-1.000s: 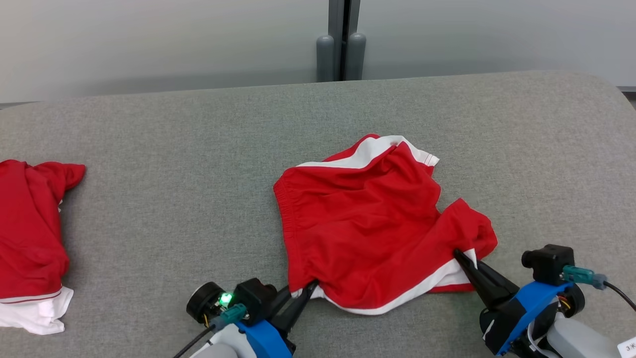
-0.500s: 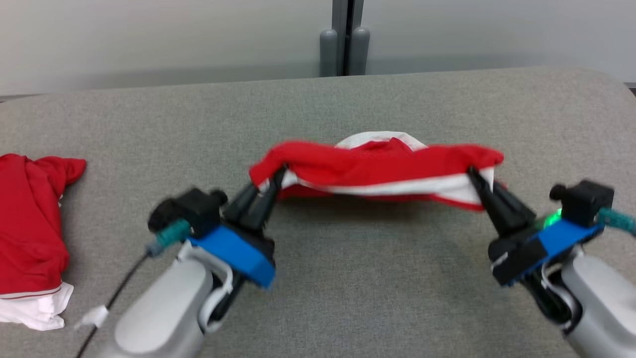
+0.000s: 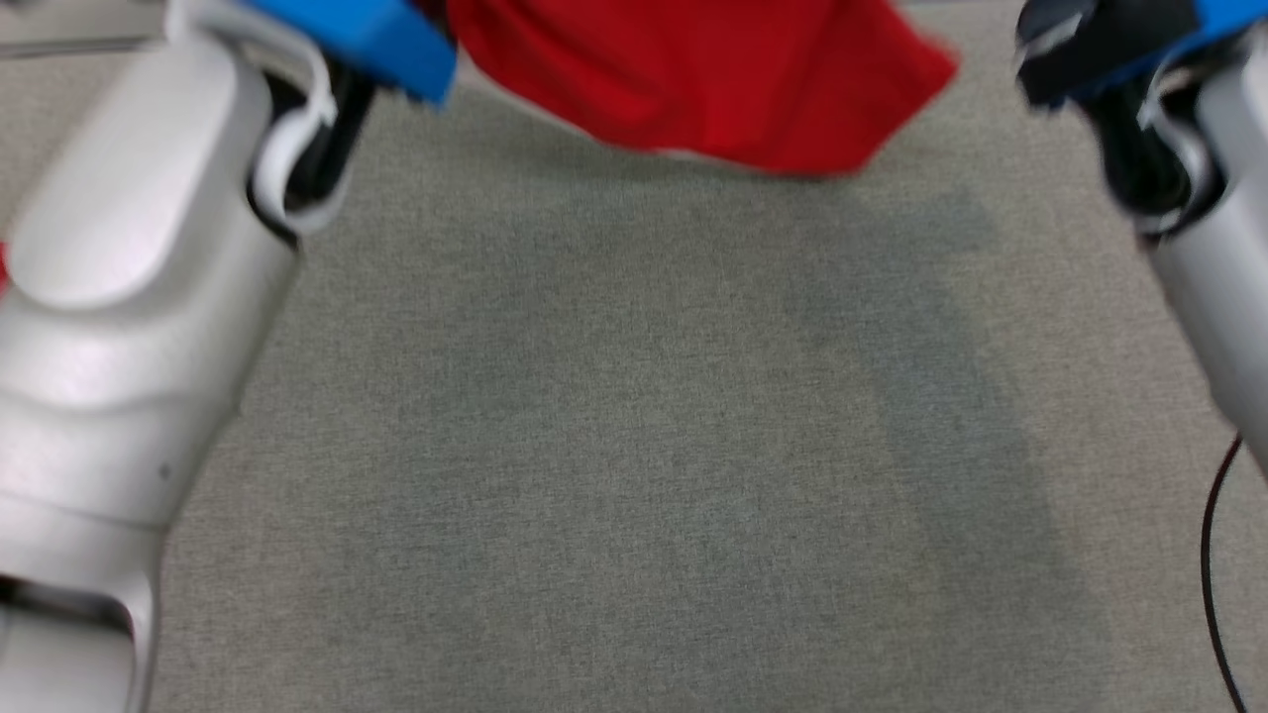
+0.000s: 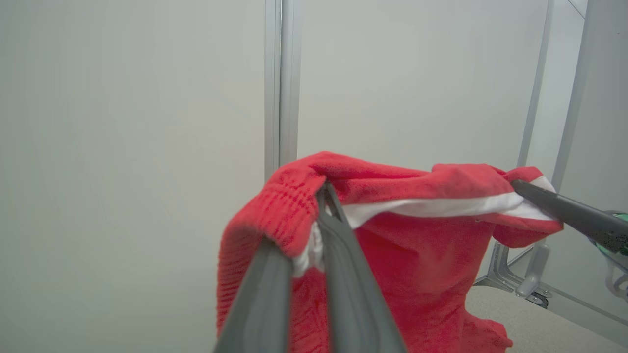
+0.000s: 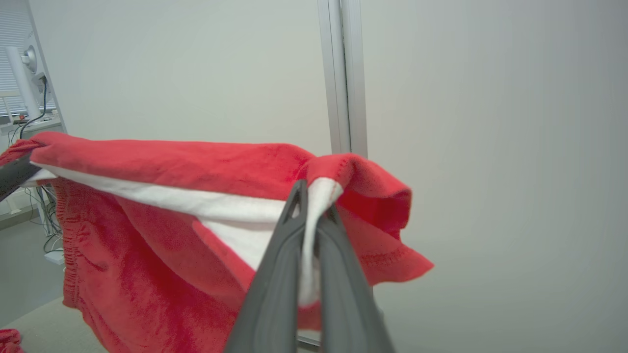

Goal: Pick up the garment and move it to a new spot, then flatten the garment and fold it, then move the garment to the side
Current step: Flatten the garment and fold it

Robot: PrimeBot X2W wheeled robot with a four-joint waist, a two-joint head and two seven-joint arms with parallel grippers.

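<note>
Table: top covered in grey woven fabric, flat and even. A soft darker shadow patch sits mid-top, leaning toward the right side. The left wrist view catches one far corner, which looks rounded. In the right wrist view, a small red cloth clump lies directly on the top near the far edge. It is mostly cut off, so I can't tell what it is.

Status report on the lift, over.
Left gripper shut on garment at waistband end. Right gripper shut on white-trimmed end. It hangs between them above gray table. Nothing in the way.
</note>
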